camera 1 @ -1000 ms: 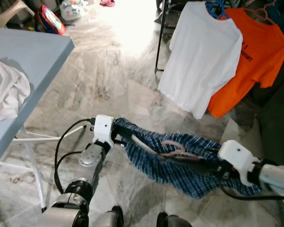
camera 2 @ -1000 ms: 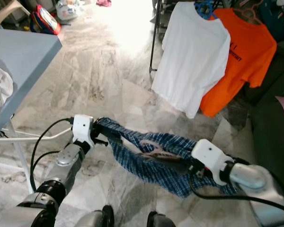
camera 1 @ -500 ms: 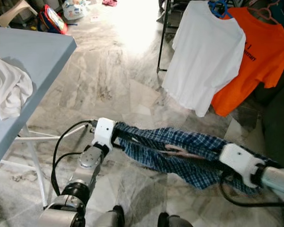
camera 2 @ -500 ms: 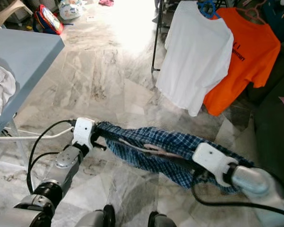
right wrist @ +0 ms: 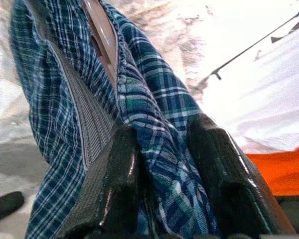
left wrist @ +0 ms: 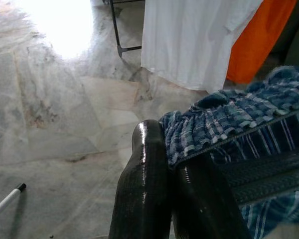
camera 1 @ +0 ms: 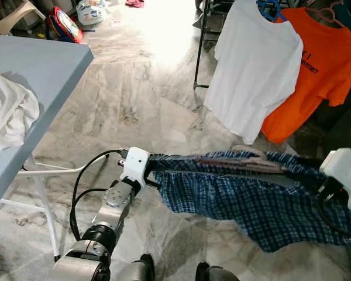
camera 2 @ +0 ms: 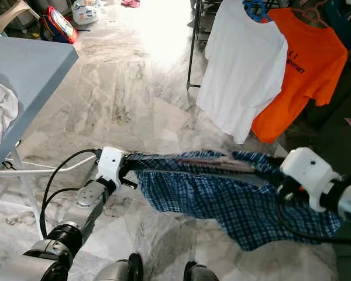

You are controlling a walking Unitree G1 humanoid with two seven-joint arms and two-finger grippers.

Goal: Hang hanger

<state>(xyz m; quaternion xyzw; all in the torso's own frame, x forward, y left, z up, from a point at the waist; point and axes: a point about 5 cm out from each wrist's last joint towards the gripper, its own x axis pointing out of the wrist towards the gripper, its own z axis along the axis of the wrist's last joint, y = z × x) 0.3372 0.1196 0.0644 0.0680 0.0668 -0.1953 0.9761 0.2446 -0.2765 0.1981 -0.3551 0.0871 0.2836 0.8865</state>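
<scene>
Your left gripper (left wrist: pixel 172 169) and right gripper (right wrist: pixel 162 164) each clamp an end of the blue plaid shorts (camera 1: pixel 245 196), stretched taut above open marble floor (camera 1: pixel 134 88), hanger (camera 1: pixel 234 164) inside.

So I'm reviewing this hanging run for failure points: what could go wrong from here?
The plaid shorts are stretched between the left gripper and right gripper, each pinching only fabric, so an edge could slip free. The hanger lies loose inside and might drop out. The sagging hem could drag on the floor.
</scene>
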